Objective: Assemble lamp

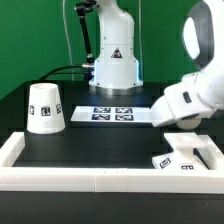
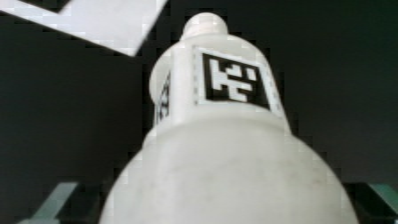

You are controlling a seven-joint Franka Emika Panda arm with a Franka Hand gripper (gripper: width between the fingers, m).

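Note:
In the wrist view the white bulb [image 2: 214, 130] fills the picture, its round end between my fingertips [image 2: 54, 200] and its short tagged stem pointing away. My gripper [image 2: 210, 208] is shut on it. In the exterior view my gripper [image 1: 186, 124] hangs low at the exterior view's right, just above the flat square base [image 1: 190, 152]; the bulb's round end shows there below the fingers. A corner of a flat white part [image 2: 98, 22], probably the marker board, lies beyond the stem tip. The cup-shaped shade [image 1: 45, 108] stands rim-down at the exterior view's left, far from the gripper.
The marker board [image 1: 113, 113] lies flat at the middle back of the black table. A raised white wall [image 1: 90, 180] runs along the front and sides. The robot's own base [image 1: 113, 62] stands behind the marker board.

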